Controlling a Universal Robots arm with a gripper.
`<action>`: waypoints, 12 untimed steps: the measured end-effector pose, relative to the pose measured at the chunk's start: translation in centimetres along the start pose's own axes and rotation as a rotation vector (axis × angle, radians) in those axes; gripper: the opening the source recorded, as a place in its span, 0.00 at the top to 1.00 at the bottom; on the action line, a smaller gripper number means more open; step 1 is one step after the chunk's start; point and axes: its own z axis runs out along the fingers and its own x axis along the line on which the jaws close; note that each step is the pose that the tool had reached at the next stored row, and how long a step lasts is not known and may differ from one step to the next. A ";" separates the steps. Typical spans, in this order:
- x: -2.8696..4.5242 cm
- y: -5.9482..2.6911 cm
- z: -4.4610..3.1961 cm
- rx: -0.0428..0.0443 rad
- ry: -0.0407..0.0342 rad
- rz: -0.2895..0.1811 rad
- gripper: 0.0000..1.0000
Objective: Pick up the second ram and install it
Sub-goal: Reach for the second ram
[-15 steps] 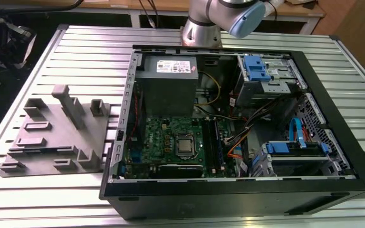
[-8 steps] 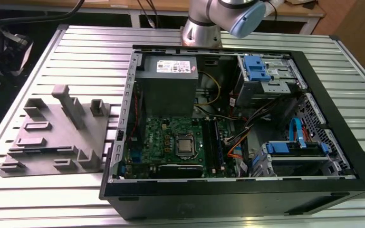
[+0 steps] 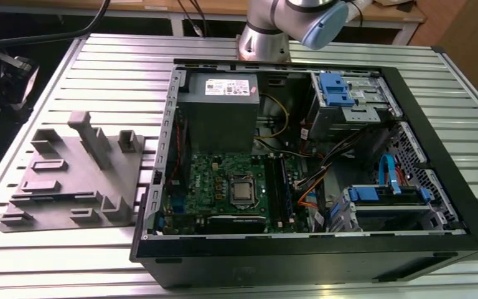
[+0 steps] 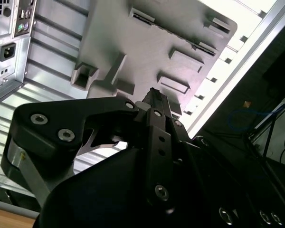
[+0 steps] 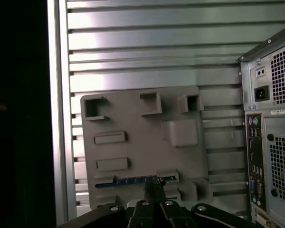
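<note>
The second ram [image 5: 128, 181] shows as a thin bluish strip standing on edge in a slot of the grey holder block [image 5: 142, 147] in the first wrist view. My gripper [image 5: 154, 189] hangs well above the block, its fingertips in line with the ram's end and closed together with nothing between them. In the second wrist view the gripper [image 4: 156, 96] points down at the same holder block [image 4: 147, 42]. In the exterior view the holder block [image 3: 73, 180] lies on the slatted table, to the left of the open computer case [image 3: 305, 243], where the motherboard [image 3: 222, 187] and its long slots [image 3: 282, 187] lie exposed.
The grey power supply [image 3: 218, 115] sits at the back of the case, with drive cages [image 3: 347, 99] and cables on the exterior view's right. The case's rear panel [image 5: 270, 133] stands beside the holder. The table's edge rail [image 5: 59, 109] borders a dark drop.
</note>
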 end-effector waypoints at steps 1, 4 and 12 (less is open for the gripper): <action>0.07 -0.16 0.11 -0.0001 -0.0001 0.000 0.93; 0.30 -0.62 0.47 -0.0001 -0.0001 0.000 0.93; 0.80 -1.62 1.75 0.0000 0.0003 0.000 0.93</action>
